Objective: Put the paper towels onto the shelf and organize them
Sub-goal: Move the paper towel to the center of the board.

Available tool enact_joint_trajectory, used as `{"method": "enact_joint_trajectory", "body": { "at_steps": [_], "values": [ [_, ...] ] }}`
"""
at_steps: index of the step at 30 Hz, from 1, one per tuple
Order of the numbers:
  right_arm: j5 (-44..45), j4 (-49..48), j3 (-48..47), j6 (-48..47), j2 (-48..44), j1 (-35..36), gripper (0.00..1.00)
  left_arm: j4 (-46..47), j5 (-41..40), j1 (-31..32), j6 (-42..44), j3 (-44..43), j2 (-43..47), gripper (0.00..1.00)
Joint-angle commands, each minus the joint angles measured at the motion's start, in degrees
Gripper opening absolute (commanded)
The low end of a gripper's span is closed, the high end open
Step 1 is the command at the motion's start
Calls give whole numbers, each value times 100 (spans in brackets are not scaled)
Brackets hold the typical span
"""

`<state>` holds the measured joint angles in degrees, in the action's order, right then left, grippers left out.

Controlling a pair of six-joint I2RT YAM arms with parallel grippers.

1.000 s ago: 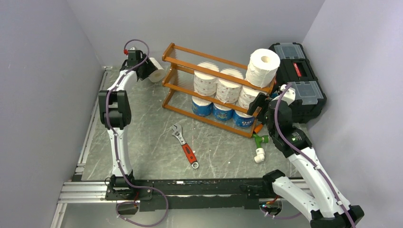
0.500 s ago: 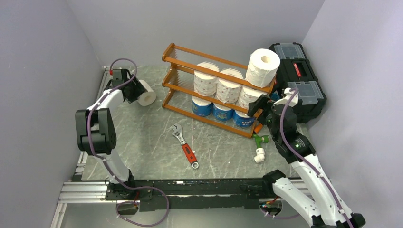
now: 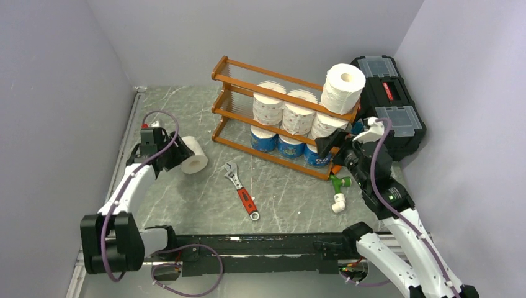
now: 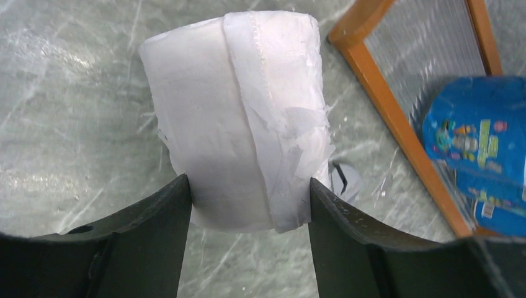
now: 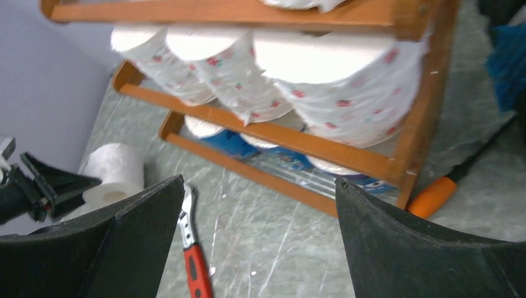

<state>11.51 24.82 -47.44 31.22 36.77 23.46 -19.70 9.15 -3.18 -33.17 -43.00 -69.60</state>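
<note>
My left gripper is shut on a plain white paper towel roll, held above the table left of the shelf. In the left wrist view both fingers press the roll's sides. The orange-brown shelf holds a white roll on top, three red-printed rolls on the middle tier and three blue-wrapped rolls on the bottom. My right gripper hovers open at the shelf's right front end with nothing between its fingers. The right wrist view shows the printed rolls and the shelf rail ahead.
A red-handled wrench lies on the table in front of the shelf. A green and white pipe fitting and an orange-handled tool lie by the shelf's right foot. A black toolbox stands behind the right arm. Walls close in on three sides.
The left arm has carried the white roll from the back left corner forward, to the left front of the shelf. The right gripper has shifted slightly left.
</note>
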Motion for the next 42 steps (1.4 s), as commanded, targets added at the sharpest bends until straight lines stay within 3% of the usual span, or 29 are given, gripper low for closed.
{"method": "enact_joint_trajectory", "body": {
  "at_steps": [1,4,11,15,24,29,42],
  "values": [
    [-855,-393,-127,-75,414,192,93,9,415,189,227,140,602,36],
    [-1112,-386,-268,-57,756,384,93,-8,476,281,194,279,824,40],
    [-776,-306,-448,-57,1193,1078,93,-667,183,283,281,-91,1011,84],
    [-760,-284,-485,-118,1234,1148,93,-927,110,283,248,-269,1078,99],
    [-1196,-443,-488,-265,1414,1173,93,-861,107,39,-145,-437,602,99],
    [-1283,-455,-449,-300,1457,1231,93,-955,132,49,0,-814,-274,100],
    [-1172,-463,-371,-361,1499,1237,93,-1103,-181,419,460,-1061,-872,99]
  ]
}}
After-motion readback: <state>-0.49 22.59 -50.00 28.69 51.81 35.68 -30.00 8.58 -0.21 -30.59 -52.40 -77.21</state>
